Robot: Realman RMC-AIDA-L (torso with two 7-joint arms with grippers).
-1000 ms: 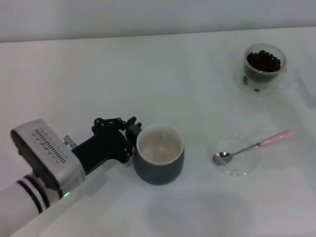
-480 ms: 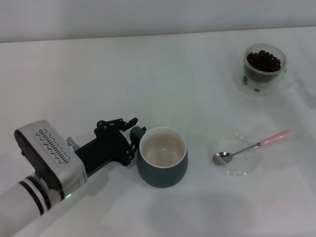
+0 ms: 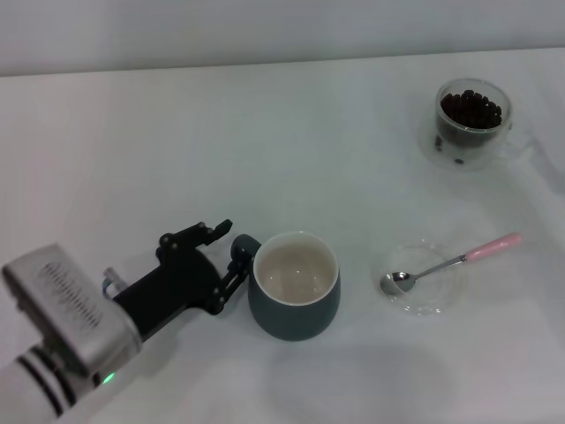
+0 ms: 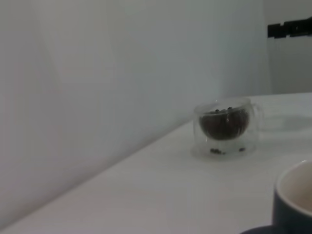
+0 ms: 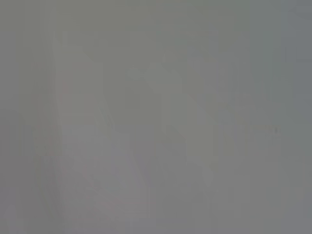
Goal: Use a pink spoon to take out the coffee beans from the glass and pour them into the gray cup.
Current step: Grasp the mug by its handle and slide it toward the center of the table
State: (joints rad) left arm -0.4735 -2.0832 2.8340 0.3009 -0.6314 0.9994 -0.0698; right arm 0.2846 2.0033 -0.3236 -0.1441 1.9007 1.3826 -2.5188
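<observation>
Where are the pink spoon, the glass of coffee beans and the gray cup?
pink spoon (image 3: 450, 261), head view, on its metal neck.
glass (image 3: 472, 141), head view, on its clear front wall.
gray cup (image 3: 294, 311), head view, on its dark outer wall.

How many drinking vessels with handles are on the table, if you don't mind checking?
2: the gray cup near the front, beside the left gripper; the glass far back on the right.

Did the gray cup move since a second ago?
Yes. The gray cup slid a little right and toward the robot, nearer the clear dish, which stayed put. The left gripper is at its handle.
</observation>
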